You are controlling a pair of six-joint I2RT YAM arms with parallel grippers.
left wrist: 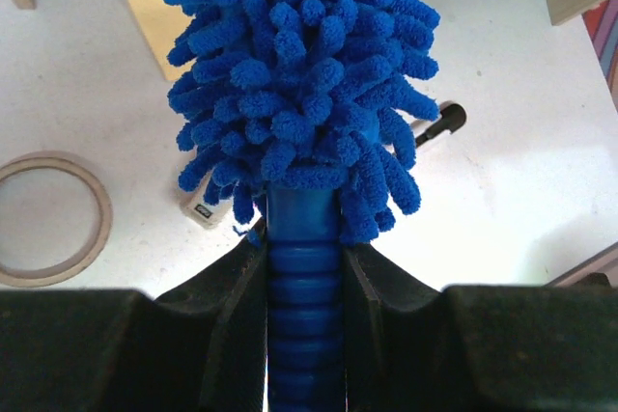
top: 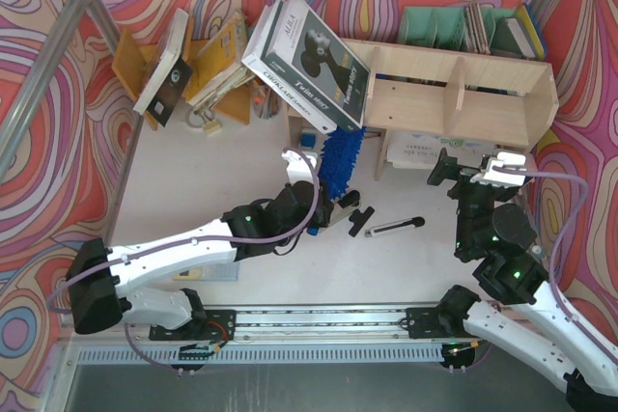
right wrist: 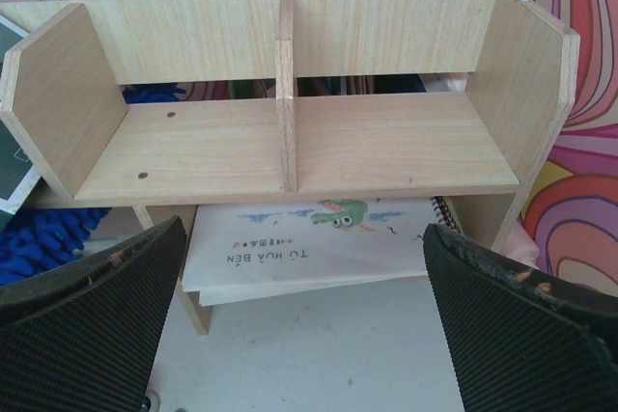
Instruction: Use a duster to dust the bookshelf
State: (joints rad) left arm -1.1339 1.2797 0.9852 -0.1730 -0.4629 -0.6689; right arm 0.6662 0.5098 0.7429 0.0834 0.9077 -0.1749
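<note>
We see left end effector (left wrist: pixel 304 267) clamped on duster (left wrist: pixel 299 74) handle, so the head reaches bookshelf (right wrist: pixel 386 142); right end effector (right wrist: pixel 304 296) wide, empty.

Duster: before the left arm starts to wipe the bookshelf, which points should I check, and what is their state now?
1. Left gripper shut on the duster handle: ok.
2. Right gripper open, holding nothing: ok.
3. Bookshelf upper compartments free of objects: ok.
4. Large book leans over the shelf's left end, above the duster: not ok.
5. Duster head touching the shelf: cannot tell.
</note>
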